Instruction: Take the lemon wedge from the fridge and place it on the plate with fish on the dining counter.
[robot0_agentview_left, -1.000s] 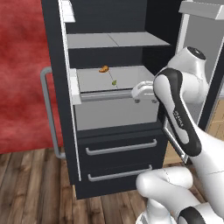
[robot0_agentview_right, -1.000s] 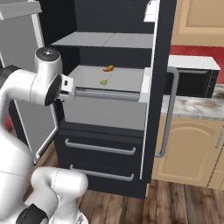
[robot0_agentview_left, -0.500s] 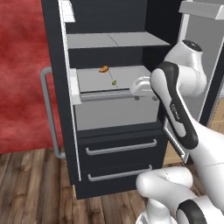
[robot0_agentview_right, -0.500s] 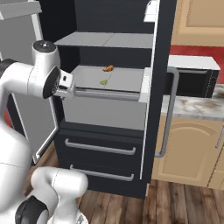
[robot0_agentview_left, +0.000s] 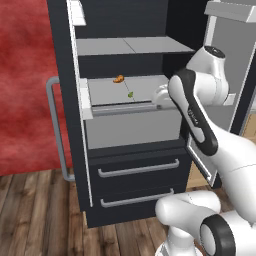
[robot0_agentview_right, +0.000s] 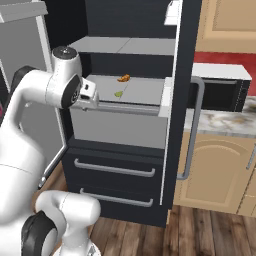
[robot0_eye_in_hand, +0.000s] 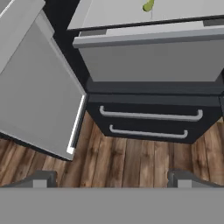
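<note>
Gripper (robot0_agentview_right: 94, 100) is spread wide; lift it over the shelf lip, then centre on the lemon wedge (robot0_agentview_left: 130, 94).

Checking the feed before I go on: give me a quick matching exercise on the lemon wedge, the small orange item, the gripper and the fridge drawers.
Things:
1. lemon wedge
2. orange item
3. gripper
4. two drawers

States:
A. shut, below the shelves
B. open, empty, at the shelf's front edge
C. on the grey shelf, nearer its front
D. farther back on the same shelf

Pairs: 1-C, 2-D, 3-B, 4-A
</note>
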